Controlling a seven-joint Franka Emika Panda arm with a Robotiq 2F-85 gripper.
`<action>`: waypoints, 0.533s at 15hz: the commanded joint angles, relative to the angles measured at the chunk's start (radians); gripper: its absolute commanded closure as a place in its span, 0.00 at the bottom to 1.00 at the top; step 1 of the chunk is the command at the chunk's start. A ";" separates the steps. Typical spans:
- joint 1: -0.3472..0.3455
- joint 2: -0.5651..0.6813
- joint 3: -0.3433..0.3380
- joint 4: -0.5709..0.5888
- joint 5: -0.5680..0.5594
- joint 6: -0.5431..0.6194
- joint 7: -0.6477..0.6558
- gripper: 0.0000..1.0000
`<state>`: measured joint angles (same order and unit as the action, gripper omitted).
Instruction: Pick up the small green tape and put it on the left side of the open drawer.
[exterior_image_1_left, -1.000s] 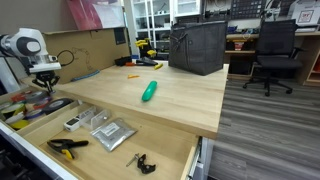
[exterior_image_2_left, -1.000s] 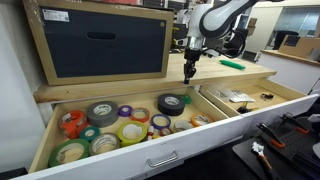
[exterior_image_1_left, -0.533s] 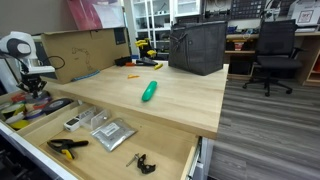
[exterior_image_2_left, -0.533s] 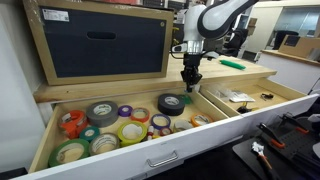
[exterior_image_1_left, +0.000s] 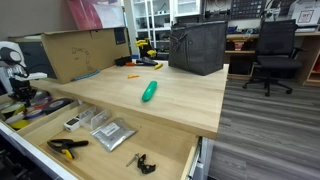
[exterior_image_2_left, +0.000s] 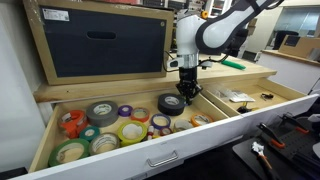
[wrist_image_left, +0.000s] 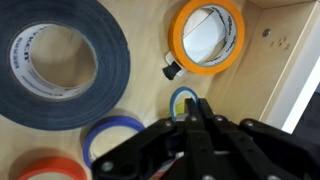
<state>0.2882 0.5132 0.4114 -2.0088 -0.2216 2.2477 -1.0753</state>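
The pincer hangs low over the left part of the drawer, with the green tape at its tips.

From left to right in the wrist view there is a big dark roll with a blue-edged roll below it. Next comes the green tape, a tiny ring right at the pincer's fingertips, and then an orange roll near the wooden divider. The jaws stand close together, but I cannot tell whether they pinch the ring or only hover by it. By my reading the carrying is done, since the tape is already among the rolls on the left side. What is left is to let go, if it is held, and lift clear. Far to the right, on the table, lies a teal oblong, which is no part of this job.
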 joint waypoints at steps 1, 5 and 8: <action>0.046 0.012 -0.031 -0.016 -0.098 0.069 -0.024 0.99; 0.058 0.048 -0.058 -0.021 -0.157 0.206 0.013 0.99; 0.054 0.066 -0.045 -0.027 -0.136 0.272 0.010 0.99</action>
<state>0.3374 0.5782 0.3635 -2.0171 -0.3592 2.4573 -1.0722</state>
